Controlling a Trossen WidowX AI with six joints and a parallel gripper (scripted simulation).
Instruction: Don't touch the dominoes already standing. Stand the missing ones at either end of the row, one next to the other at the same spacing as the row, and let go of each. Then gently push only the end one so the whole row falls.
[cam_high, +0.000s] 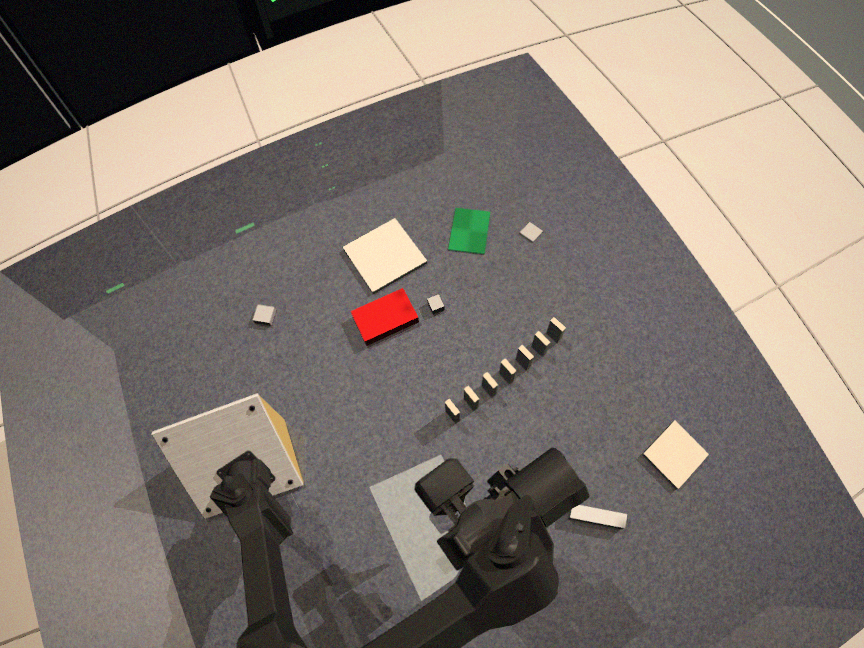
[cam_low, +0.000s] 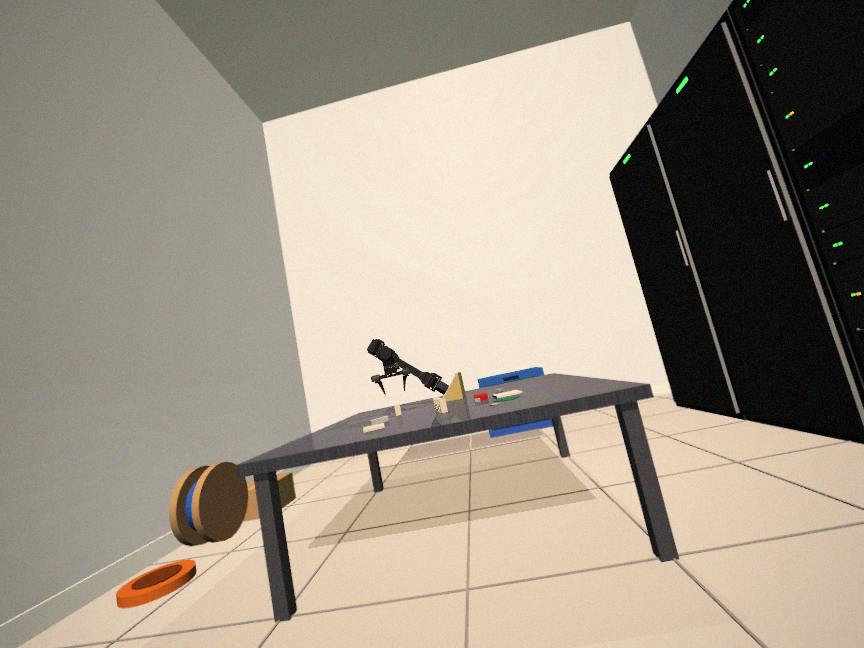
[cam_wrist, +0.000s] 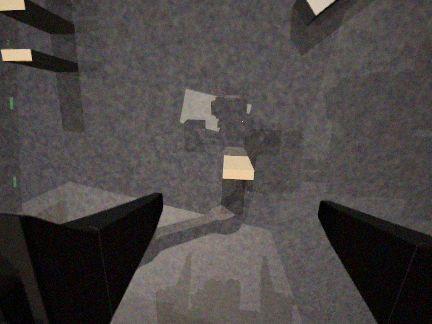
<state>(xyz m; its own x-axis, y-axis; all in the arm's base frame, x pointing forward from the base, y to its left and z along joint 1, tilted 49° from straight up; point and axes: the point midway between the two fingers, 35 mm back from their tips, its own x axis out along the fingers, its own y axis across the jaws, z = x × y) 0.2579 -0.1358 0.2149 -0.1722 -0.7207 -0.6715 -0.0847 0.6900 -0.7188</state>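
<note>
A row of several cream dominoes (cam_high: 503, 367) (cam_low: 439, 403) stands on the dark table (cam_high: 628, 348), running from near the arm up to the right. In the wrist view its near end dominoes (cam_wrist: 16, 55) show at the top left. One loose domino (cam_wrist: 238, 167) (cam_low: 397, 410) stands alone, straight below my gripper; in the top view the arm hides it. A white bar lies flat to the right of the arm. My gripper (cam_wrist: 240, 204) (cam_low: 390, 380) is open and empty, pointing down, well above the lone domino.
A red block (cam_high: 384, 315), a green tile (cam_high: 468, 230), a large cream tile (cam_high: 383, 253) and three small grey cubes (cam_high: 263, 313) (cam_high: 435, 302) (cam_high: 531, 231) lie behind the row. A cream tile (cam_high: 675, 453) lies at the right. The arm's base plate (cam_high: 202, 439) is at the left.
</note>
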